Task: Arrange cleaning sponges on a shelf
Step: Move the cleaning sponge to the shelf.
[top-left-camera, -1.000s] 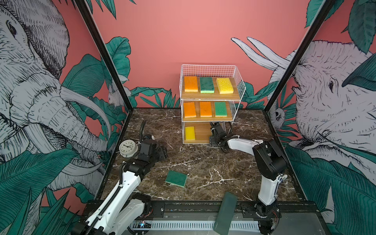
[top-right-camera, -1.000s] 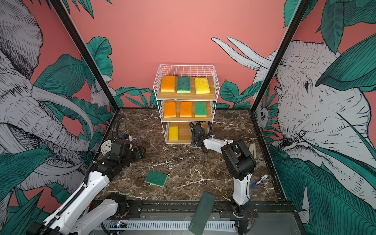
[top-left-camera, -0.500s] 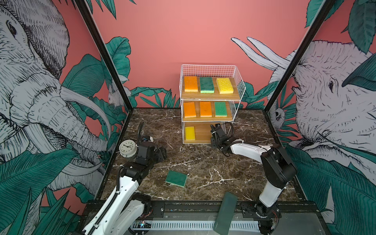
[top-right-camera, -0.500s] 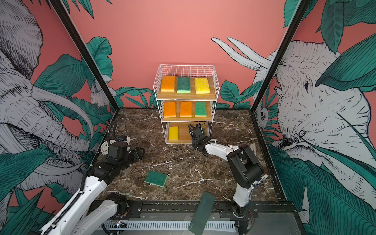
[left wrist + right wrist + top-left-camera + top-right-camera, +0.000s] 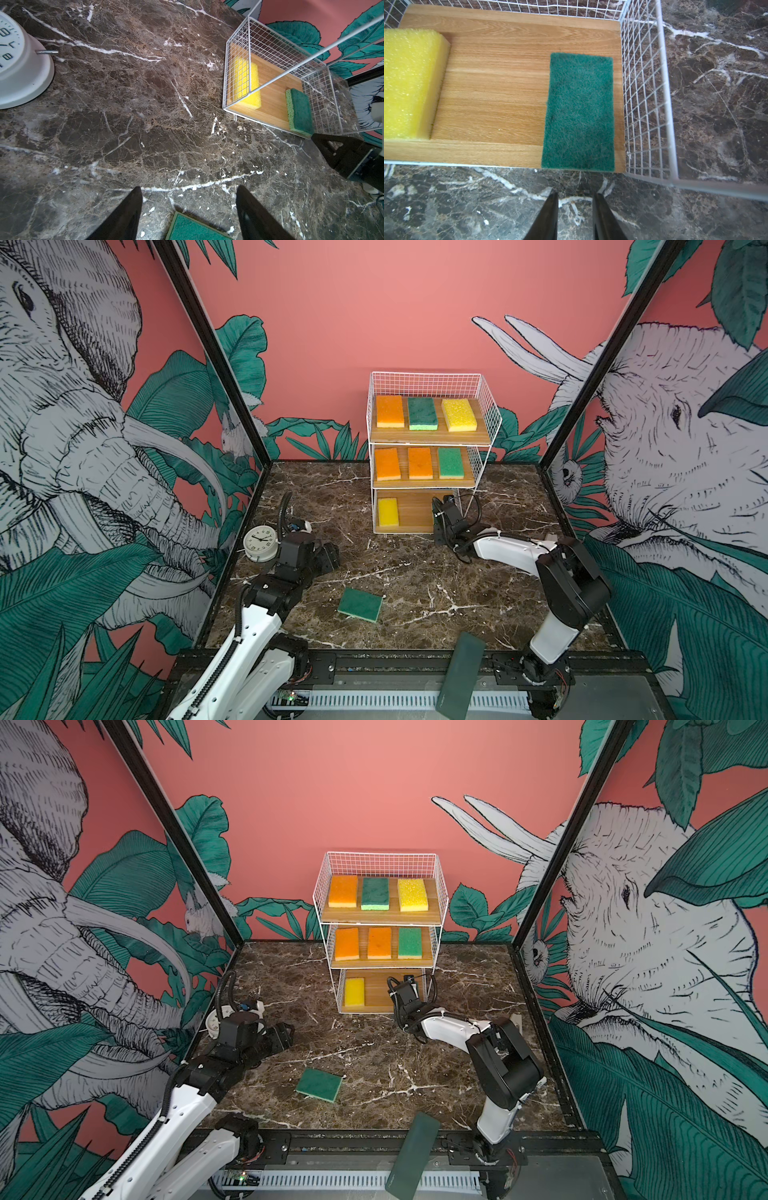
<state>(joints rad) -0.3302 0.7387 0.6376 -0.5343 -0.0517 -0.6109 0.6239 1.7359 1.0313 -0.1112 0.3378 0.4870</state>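
The shelf [image 5: 491, 406] stands at the back with three sponges on its top board and three on the middle one. On the bottom board [image 5: 492, 83] lie a yellow sponge [image 5: 409, 83] and a green sponge [image 5: 580, 112]. My right gripper [image 5: 575, 197] hovers over the marble just in front of that green sponge, its jaws a narrow gap apart with nothing between them. Another green sponge [image 5: 360, 604] lies loose on the table. My left gripper [image 5: 189, 191] is open above the table, with that sponge's edge [image 5: 193, 230] showing between its fingers.
A white alarm clock [image 5: 261, 543] stands by the left wall beside my left arm. A long dark grey-green slab [image 5: 459, 674] leans over the front rail. The shelf's wire side wall [image 5: 645, 93] stands right of the green sponge.
My right gripper has drawn back from the bottom board and its jaws have narrowed. The left arm has shifted only slightly.
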